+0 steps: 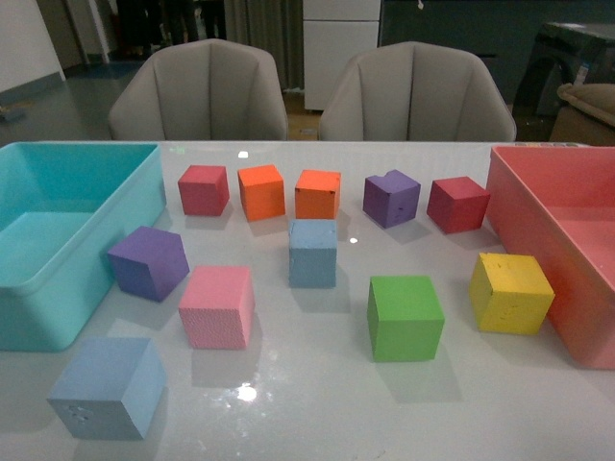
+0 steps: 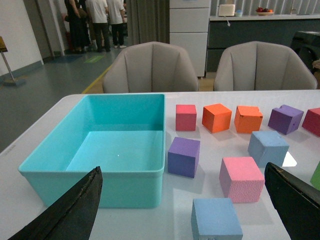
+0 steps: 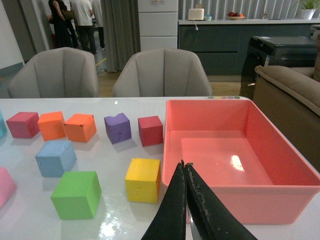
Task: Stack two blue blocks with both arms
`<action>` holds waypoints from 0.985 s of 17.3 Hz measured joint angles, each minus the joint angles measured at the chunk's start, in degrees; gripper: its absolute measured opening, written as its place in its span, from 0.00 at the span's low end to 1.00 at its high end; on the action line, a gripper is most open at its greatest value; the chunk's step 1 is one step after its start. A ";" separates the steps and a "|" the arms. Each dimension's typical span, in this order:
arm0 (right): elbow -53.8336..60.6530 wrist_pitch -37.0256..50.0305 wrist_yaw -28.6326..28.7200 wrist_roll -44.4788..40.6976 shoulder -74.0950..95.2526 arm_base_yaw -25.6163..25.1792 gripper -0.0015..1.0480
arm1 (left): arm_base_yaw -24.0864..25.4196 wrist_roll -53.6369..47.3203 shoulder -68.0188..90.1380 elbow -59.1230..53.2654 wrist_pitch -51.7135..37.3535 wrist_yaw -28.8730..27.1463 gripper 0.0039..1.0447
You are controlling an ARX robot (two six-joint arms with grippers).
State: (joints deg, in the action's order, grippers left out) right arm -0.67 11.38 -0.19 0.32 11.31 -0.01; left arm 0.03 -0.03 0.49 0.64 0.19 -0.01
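Pinholed blue block (image 1: 106, 389) at the turquoise bin's (image 1: 38, 317) near corner, likely meant for the spread left gripper (image 2: 182, 170); plain blue block (image 1: 312, 253) well clear of the bin; right gripper (image 3: 184, 167) pressed together, empty

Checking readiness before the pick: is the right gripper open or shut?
Shut: the right wrist view shows the right gripper with black fingers pressed together, nothing between them.

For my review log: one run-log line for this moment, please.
stage: nothing grasped | near blue block: untouched | far blue block: untouched, unstacked | left fingers: open, empty | right fingers: shut, empty
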 joint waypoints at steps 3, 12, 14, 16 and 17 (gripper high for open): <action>0.00 -1.53 0.02 0.00 -1.57 0.00 0.02 | 0.00 0.00 0.00 -0.02 0.00 0.02 0.94; 0.00 -11.61 0.17 -0.04 -11.06 0.00 0.10 | 0.00 0.00 0.02 0.00 0.00 0.02 0.94; 0.00 -11.58 0.17 -0.04 -11.06 0.00 0.34 | 0.00 0.00 0.00 -0.02 0.00 0.00 0.94; 0.00 -11.56 0.17 -0.04 -11.06 0.00 0.59 | 0.00 0.00 0.02 -0.02 0.00 0.00 0.94; 0.00 -11.56 0.17 -0.04 -11.06 0.00 0.71 | 0.00 0.00 0.02 -0.02 0.07 0.00 0.94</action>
State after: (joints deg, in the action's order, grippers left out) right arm -0.67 -0.19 -0.01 0.27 0.25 -0.01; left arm 0.03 -0.03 0.51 0.62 0.25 -0.01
